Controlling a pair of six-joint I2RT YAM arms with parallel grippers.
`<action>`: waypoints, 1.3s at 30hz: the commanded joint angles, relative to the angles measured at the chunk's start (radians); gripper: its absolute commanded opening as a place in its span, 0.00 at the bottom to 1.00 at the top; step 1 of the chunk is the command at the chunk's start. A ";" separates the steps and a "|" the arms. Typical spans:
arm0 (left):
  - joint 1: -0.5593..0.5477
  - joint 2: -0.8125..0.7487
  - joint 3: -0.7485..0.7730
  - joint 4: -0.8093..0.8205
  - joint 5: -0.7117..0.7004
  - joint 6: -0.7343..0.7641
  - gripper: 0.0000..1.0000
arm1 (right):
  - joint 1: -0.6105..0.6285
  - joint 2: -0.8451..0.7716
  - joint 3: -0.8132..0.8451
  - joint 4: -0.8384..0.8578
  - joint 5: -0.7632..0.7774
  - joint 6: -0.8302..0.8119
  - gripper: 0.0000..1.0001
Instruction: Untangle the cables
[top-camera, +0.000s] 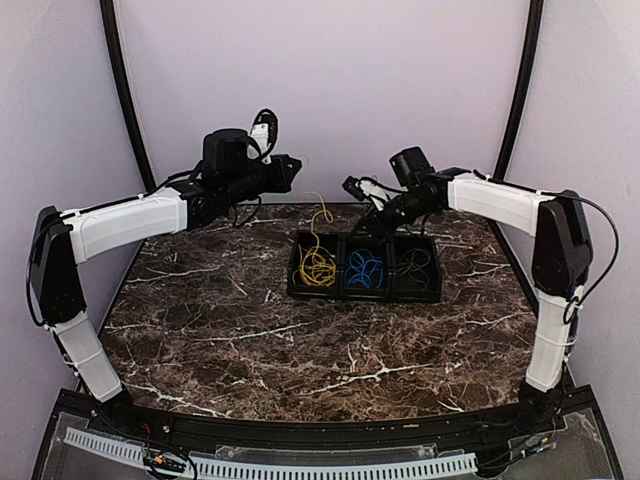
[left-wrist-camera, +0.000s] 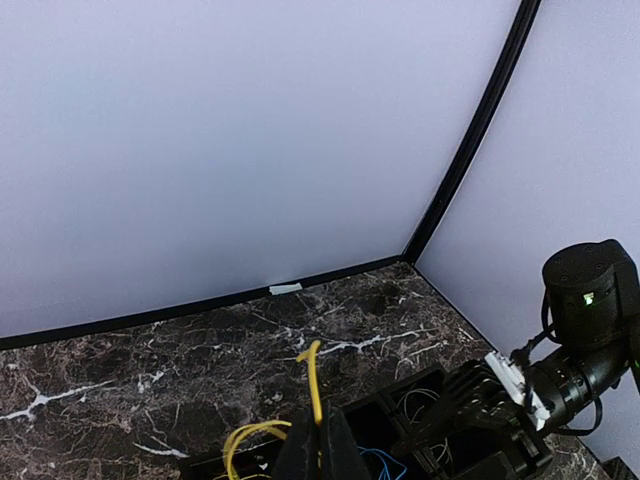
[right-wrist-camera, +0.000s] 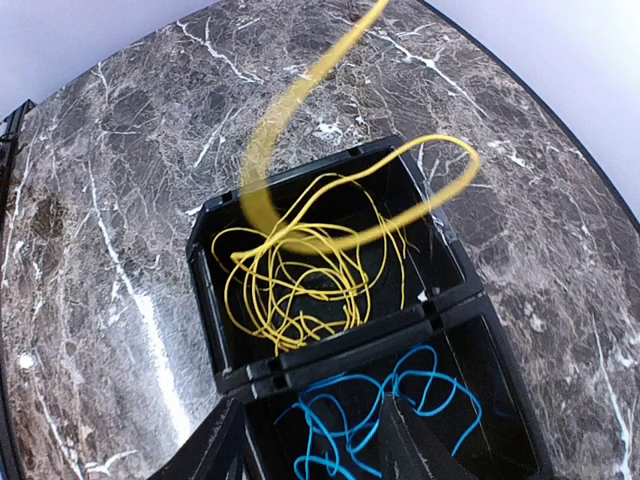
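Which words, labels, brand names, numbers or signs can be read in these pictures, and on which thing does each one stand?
No text can be read in any view.
White strip at the far edge of the table: looks blank.
White tag on the right arm: too small to read.
Black tray, yellow cable, blue cable: no marks visible.
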 joint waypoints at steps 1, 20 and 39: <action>0.007 0.006 -0.004 0.023 0.090 -0.020 0.00 | -0.034 -0.147 -0.105 -0.010 0.028 -0.028 0.51; -0.026 0.189 -0.026 0.042 0.148 -0.144 0.00 | -0.277 -0.774 -0.824 0.146 -0.059 -0.067 0.56; -0.070 0.285 0.014 -0.166 0.039 -0.195 0.21 | -0.314 -0.867 -0.854 0.195 -0.003 -0.051 0.58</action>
